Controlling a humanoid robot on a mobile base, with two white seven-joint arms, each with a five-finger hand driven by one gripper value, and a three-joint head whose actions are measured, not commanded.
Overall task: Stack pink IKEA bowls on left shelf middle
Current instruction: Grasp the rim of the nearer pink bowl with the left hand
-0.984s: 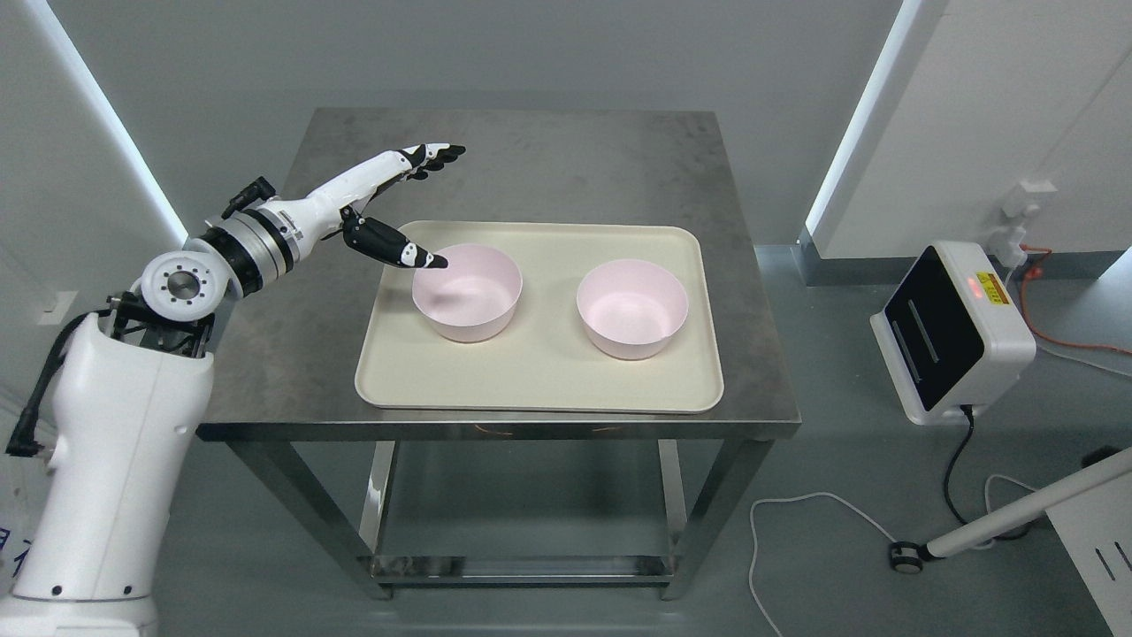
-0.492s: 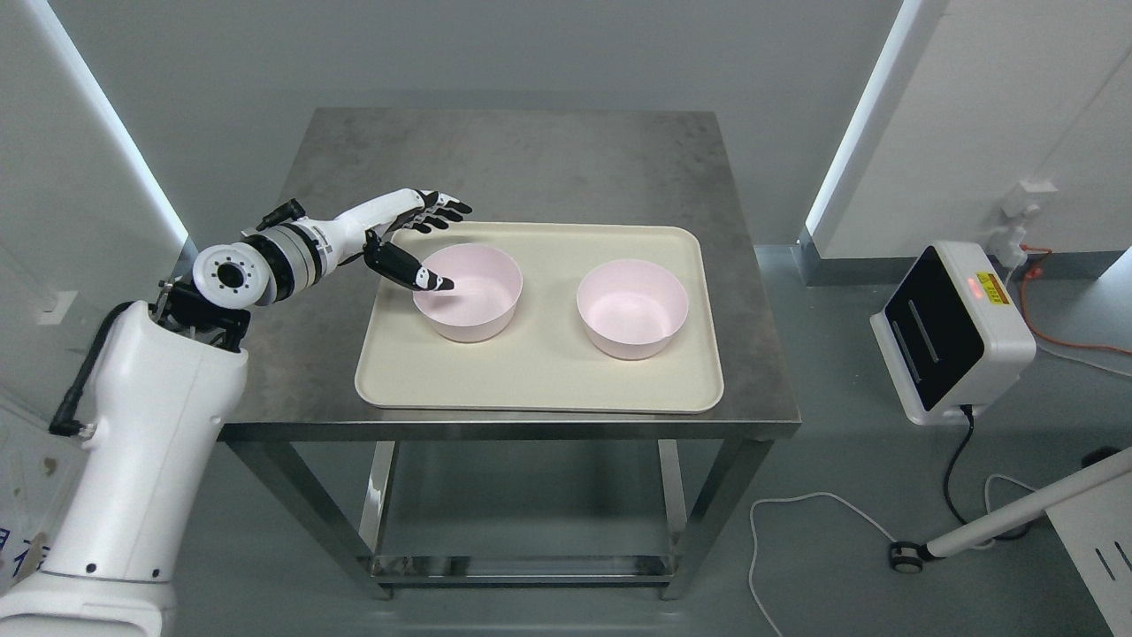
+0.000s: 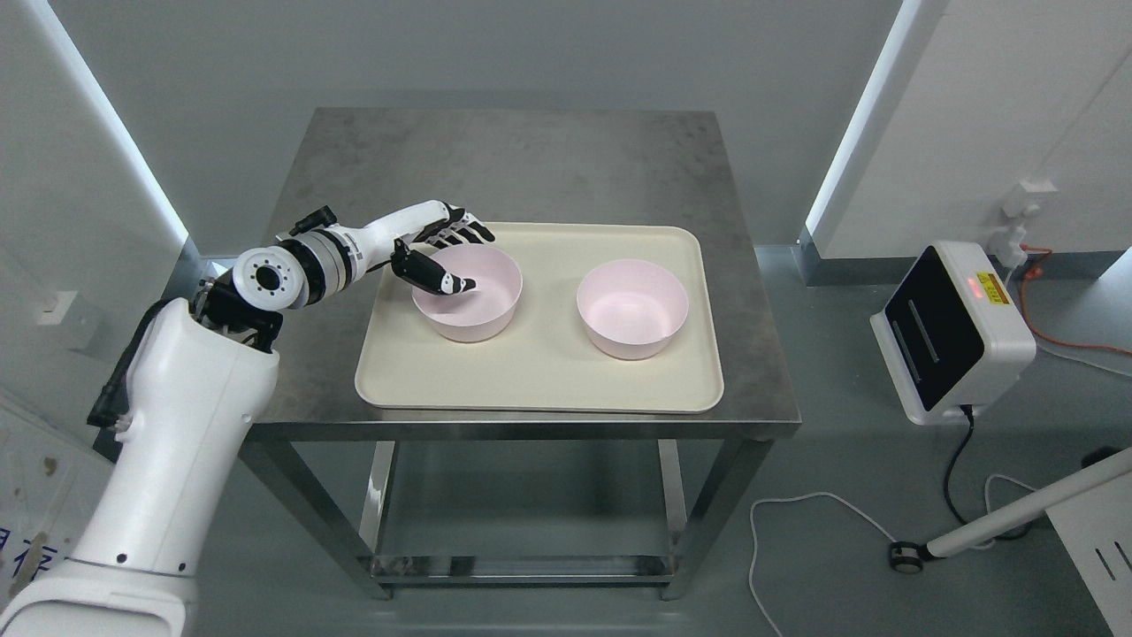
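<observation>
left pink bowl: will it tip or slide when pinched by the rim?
The left pink bowl looks thin-walled, probably light plastic, so it likely lifts easily. The smooth tray may let it slide. The left hand straddles one rim side, so it may tilt.

— Take the tray (image 3: 539, 380) as the marker. Where does it lie?

— On the table (image 3: 522, 168), toward the near edge, with bare tabletop behind it and at both sides.

— What sits on the tray?

— Two bowls, apart from each other. The left bowl (image 3: 473, 310) stands in the tray's left half, the right bowl (image 3: 632, 310) in its right half, both nearer the tray's far rim.

— And the arm?

— The left hand (image 3: 438, 257) reaches over the tray's far-left corner. Its thumb hangs inside the left bowl, and its fingers (image 3: 464, 232) lie behind that bowl's far rim.

— Anything off to the side?

— A box device (image 3: 951, 332) stands on the floor well right of the tray, with a cable (image 3: 814, 504) on the floor near it.
</observation>
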